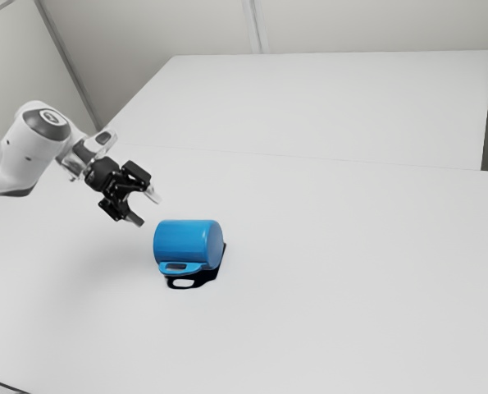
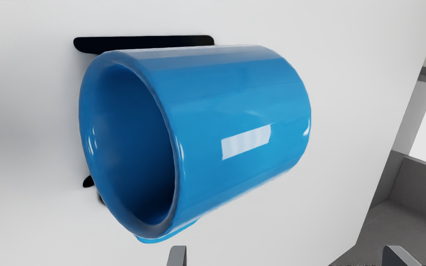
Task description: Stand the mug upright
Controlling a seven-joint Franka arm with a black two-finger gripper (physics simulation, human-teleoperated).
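The gripper (image 1: 148, 210) hangs above the table at the exterior view's left, a little above and apart from the mug. A blue mug (image 1: 184, 242) lies on its side, its handle low against the table on the side nearer the camera. In the wrist view the mug (image 2: 235, 111) shows its open mouth and side wall, with part of the handle peeking out below the rim. The gripper (image 2: 285, 255) has its two fingertips wide apart with nothing between them.
The white table (image 1: 334, 271) stretches around the mug, whose dark shadow falls beside it. Behind stands a large white panel or surface (image 1: 326, 107). In the wrist view the table's edge borders a grey floor (image 2: 401, 221).
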